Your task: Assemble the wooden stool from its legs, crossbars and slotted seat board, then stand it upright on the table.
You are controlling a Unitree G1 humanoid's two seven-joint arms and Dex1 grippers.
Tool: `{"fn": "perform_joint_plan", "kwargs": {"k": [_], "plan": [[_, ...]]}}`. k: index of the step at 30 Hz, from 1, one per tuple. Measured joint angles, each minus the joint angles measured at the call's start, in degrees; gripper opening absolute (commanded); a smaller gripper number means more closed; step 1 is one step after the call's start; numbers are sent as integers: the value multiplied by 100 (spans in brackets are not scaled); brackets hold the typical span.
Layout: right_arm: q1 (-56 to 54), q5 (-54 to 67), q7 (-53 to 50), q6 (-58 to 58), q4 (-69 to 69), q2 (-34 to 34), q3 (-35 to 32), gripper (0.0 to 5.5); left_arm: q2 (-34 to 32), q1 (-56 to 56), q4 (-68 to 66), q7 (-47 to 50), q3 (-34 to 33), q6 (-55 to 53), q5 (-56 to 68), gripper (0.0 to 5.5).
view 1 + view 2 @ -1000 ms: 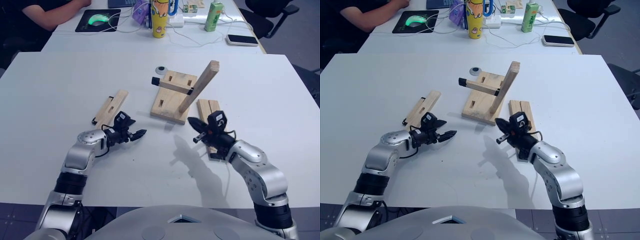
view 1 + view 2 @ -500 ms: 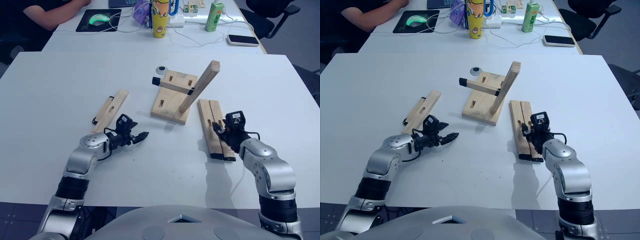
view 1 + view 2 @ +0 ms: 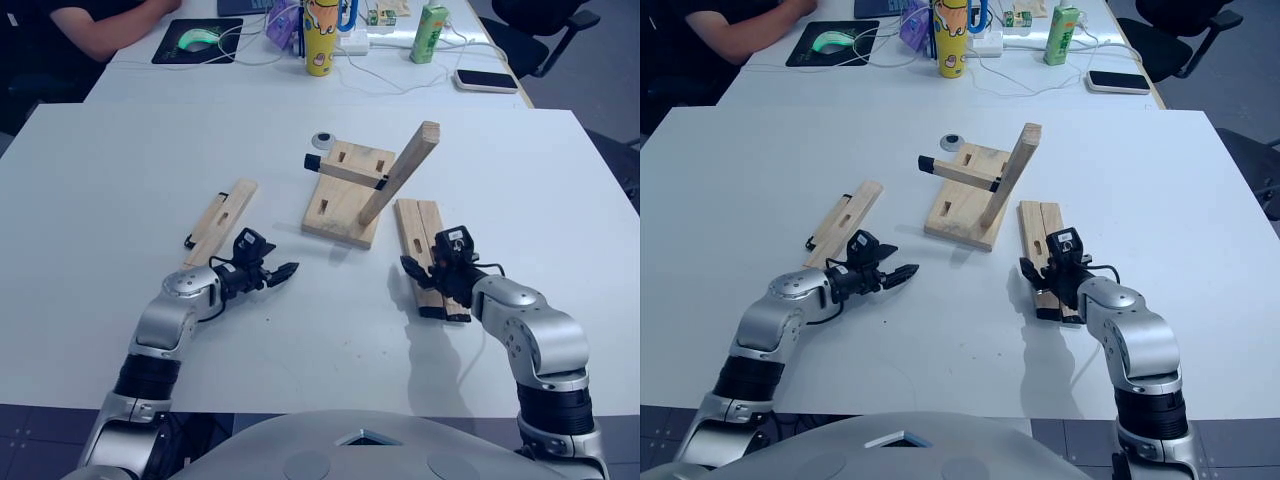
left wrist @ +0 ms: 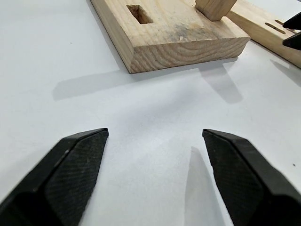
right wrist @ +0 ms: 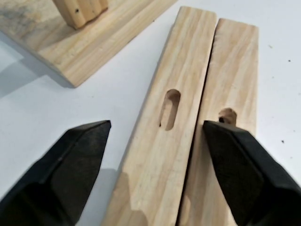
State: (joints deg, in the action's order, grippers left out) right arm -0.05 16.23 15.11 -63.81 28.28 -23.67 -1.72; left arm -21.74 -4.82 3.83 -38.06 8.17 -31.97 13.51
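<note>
The slotted seat board [image 3: 340, 205] lies flat mid-table. One wooden leg [image 3: 402, 170] stands tilted in it, and a crossbar [image 3: 345, 171] with a black end juts from the leg above the board. Two more slotted legs [image 3: 420, 235] lie side by side to its right. My right gripper [image 3: 418, 272] is open low over their near ends, with its fingers straddling the left piece. Two other wooden pieces [image 3: 222, 217] lie at the left. My left gripper [image 3: 284, 274] is open just above the table, near them, pointing toward the seat board [image 4: 178, 33], and holds nothing.
A small round black-and-white object [image 3: 321, 139] sits just behind the seat board. A second table behind holds a yellow cup [image 3: 320, 38], a green carton [image 3: 428, 30], a phone [image 3: 484, 79] and a mouse pad [image 3: 196, 40]. Bare table lies along the near edge.
My right gripper dropped from beside the seat board's near corner and swung right to the pair of legs, then shifted a little left. The left gripper crept slightly nearer.
</note>
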Motion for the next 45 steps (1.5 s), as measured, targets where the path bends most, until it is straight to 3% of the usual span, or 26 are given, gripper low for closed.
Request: {"fn": "perform_joint_plan", "kwargs": {"k": [21, 22, 32, 41, 45], "plan": [[-367, -176, -192, -802, 65, -232, 725, 366, 53, 21, 19, 60, 0, -2, 3, 372], [-425, -193, -257, -889, 58, -214, 731, 347, 55, 21, 19, 60, 0, -2, 2, 372], [-625, -134, -319, -1621, 101, 267, 494, 216, 44, -6, -10, 32, 11, 1, -7, 372], [-697, -299, -890, -1360, -140, 1238, -207, 208, -28, -222, -235, -79, 131, 122, -74, 372], [-1031, -274, -1071, -379, -109, 1668, -860, 208, -61, -251, -296, -123, 166, 225, -128, 372]]}}
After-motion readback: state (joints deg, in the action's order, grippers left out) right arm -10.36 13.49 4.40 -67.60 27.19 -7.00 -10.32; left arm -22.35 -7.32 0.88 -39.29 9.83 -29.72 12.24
